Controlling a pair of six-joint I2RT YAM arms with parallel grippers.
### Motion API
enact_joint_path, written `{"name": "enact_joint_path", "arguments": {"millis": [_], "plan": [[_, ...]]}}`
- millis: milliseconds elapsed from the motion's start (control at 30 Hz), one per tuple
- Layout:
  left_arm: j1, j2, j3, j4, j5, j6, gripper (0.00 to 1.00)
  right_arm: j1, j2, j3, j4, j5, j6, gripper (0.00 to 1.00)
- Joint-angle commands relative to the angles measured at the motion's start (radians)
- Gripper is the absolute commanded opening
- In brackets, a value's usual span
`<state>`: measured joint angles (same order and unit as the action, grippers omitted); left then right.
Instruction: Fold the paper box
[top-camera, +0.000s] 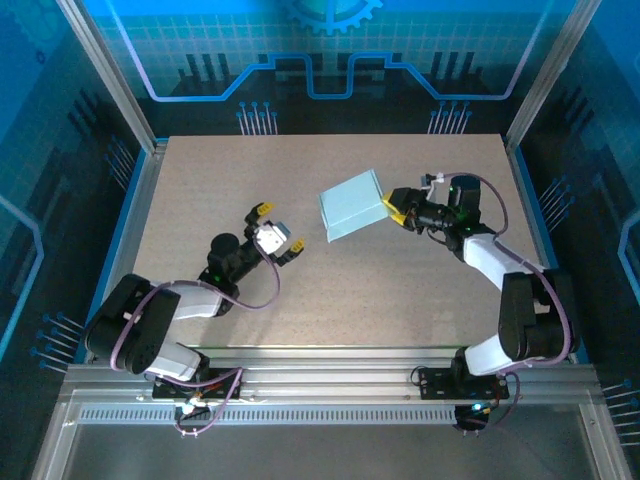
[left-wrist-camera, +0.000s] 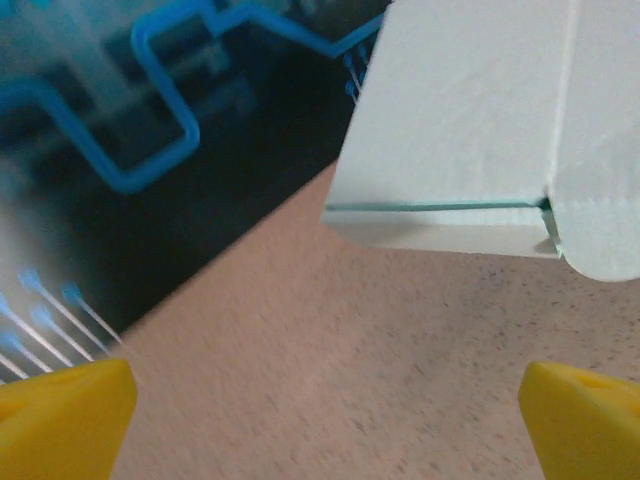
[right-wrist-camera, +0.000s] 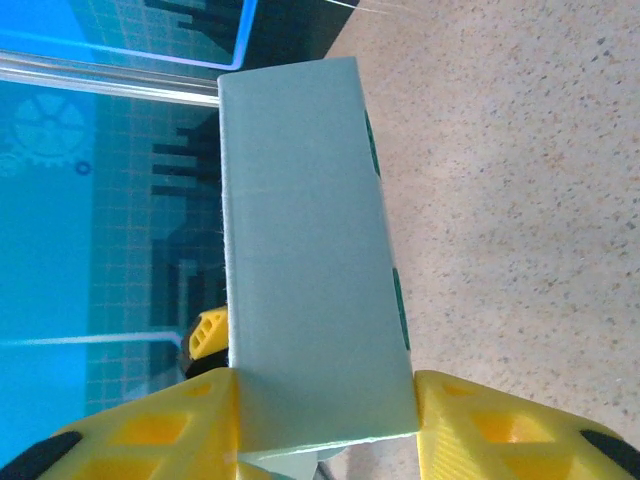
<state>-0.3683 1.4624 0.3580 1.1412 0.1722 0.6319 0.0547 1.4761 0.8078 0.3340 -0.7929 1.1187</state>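
You find the paper box (top-camera: 350, 203) a little right of the middle of the worktop (top-camera: 250, 320), more toward the far side. It is pale mint card, already in the form of a shallow closed box, and it is turned at an angle to the worktop edges.

Your right claw (top-camera: 397, 209) holds the box at its right end. In the right wrist view the two yellow fingers (right-wrist-camera: 160, 430) press on both long faces of the box, so the jaws stand at a middle width, closed on the card. The lower edge of the box is clear of the worktop.

Your left claw (top-camera: 279, 228) is to the left of the box, near it but apart, and it points toward it. Its jaws are wide and hold nothing. In the left wrist view the yellow fingertips (left-wrist-camera: 60, 420) sit at the two bottom corners with bare worktop between them. The box is ahead at the upper right, showing a fold line and a rounded tab (left-wrist-camera: 600, 240).
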Motion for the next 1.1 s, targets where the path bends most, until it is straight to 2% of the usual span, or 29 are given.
{"name": "enact_joint_path", "arguments": {"millis": [0,33,133,267,433,567,833,933,1067], "plan": [[-0.057,0.062,0.004,0.199,-0.097,0.326,0.99,-0.025,-0.045,-0.01,0.003,-0.09,0.05,0.47],[-0.074,0.098,-0.004,0.26,-0.123,0.394,0.99,-0.026,-0.052,-0.007,0.003,-0.109,0.049,0.48],[-0.138,0.147,0.014,0.261,-0.196,0.584,0.99,-0.029,-0.072,-0.002,-0.021,-0.126,0.043,0.48],[-0.201,0.162,0.037,0.261,-0.247,0.676,0.99,-0.032,-0.073,-0.003,-0.034,-0.152,0.044,0.48],[-0.244,0.168,0.066,0.262,-0.29,0.734,0.99,-0.026,-0.086,-0.019,-0.037,-0.166,0.05,0.48],[-0.279,0.181,0.105,0.261,-0.334,0.721,0.99,-0.016,-0.092,-0.022,-0.04,-0.172,0.054,0.47],[-0.308,0.247,0.146,0.26,-0.329,0.733,0.98,-0.007,-0.094,-0.011,-0.049,-0.19,0.067,0.47],[-0.311,0.262,0.162,0.261,-0.329,0.733,0.94,-0.002,-0.096,-0.009,-0.054,-0.19,0.066,0.47],[-0.321,0.273,0.177,0.262,-0.333,0.741,0.83,0.002,-0.092,-0.007,-0.059,-0.189,0.057,0.47]]}}
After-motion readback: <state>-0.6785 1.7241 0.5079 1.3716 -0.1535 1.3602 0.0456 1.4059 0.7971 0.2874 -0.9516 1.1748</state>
